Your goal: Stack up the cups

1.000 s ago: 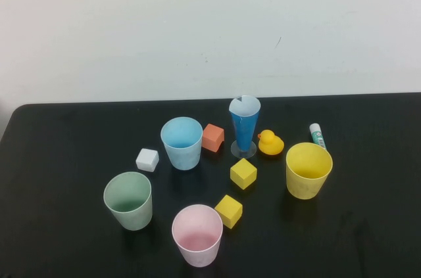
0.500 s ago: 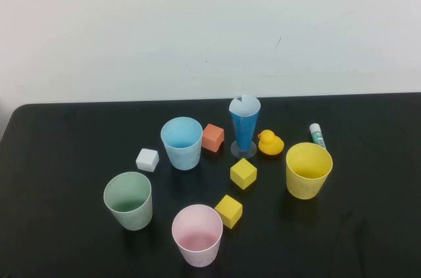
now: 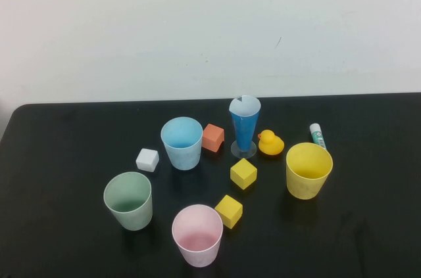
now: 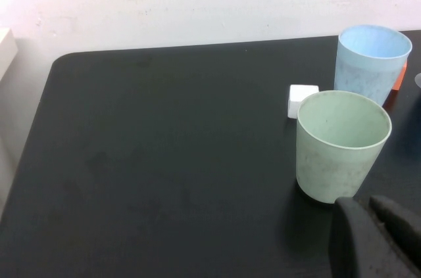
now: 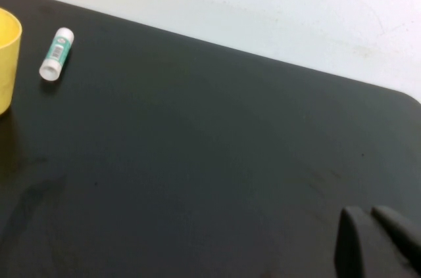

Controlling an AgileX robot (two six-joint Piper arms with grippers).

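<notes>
Nothing is stacked yet: all four cups stand upright and apart on the black surface [image 3: 59,160]. From the left: green cup [image 3: 128,200], blue cup [image 3: 181,142], pink cup [image 3: 197,234], yellow cup [image 3: 308,170]. Cubes, a duck and a cone sit between them, likely as distractors. The left gripper [image 4: 375,235] waits above the table, well short of the green cup, fingers together, empty. The right gripper [image 5: 371,242] is parked over bare surface, well apart from the yellow cup, fingers together.
</notes>
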